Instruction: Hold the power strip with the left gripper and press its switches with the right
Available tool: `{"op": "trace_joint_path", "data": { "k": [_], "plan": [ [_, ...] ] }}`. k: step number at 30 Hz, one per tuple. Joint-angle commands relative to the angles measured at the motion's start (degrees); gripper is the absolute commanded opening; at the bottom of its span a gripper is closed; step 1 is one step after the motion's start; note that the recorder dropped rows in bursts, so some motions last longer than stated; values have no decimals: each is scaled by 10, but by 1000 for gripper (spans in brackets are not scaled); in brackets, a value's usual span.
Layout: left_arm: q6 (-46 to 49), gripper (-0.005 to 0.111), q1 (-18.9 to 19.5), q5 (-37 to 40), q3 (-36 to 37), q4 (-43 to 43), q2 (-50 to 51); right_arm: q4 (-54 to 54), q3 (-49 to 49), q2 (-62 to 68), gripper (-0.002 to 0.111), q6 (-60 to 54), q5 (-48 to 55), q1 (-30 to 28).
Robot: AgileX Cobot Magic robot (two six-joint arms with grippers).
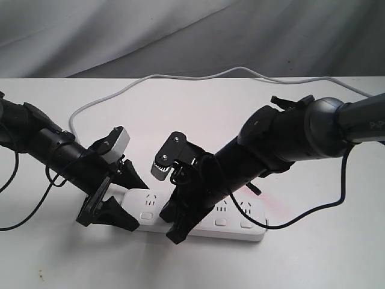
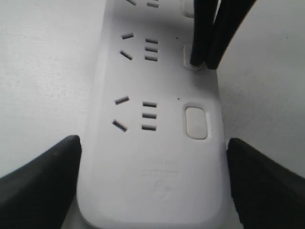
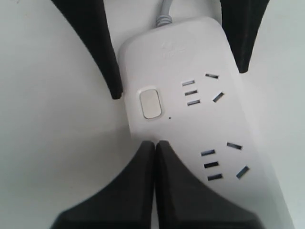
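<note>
- While the power strip (image 1: 198, 214) lies flat at lower centre of the exterior view, the left gripper (image 1: 114, 205) straddles its cord end, fingers (image 2: 40, 183) spread along both long edges, apparently to stop it sliding.
- The right gripper (image 1: 177, 232), fingertips (image 3: 155, 157) pressed together into one point, bears down on the second switch (image 2: 190, 57).
- The nearest switch (image 2: 196, 122) sits uncovered.

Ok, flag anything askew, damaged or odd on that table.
Nothing stands out. The power strip lies flat and intact, the left pincer straddles its cord end, and the right pincer, fingers together, sits on the second switch.
</note>
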Motion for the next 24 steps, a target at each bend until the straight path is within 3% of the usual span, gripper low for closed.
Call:
{"op": "trace_joint_path", "data": {
  "k": [1, 15, 24],
  "plan": [
    [-26, 58, 0, -107, 12, 111, 29, -12, 3, 3, 0, -3, -8, 0],
    [-26, 58, 0, -107, 12, 111, 29, -37, 17, 18, 0, 5, -42, 0],
    [-26, 58, 0, -106, 12, 111, 29, -28, 17, 42, 0, 7, -42, 29]
  ]
}}
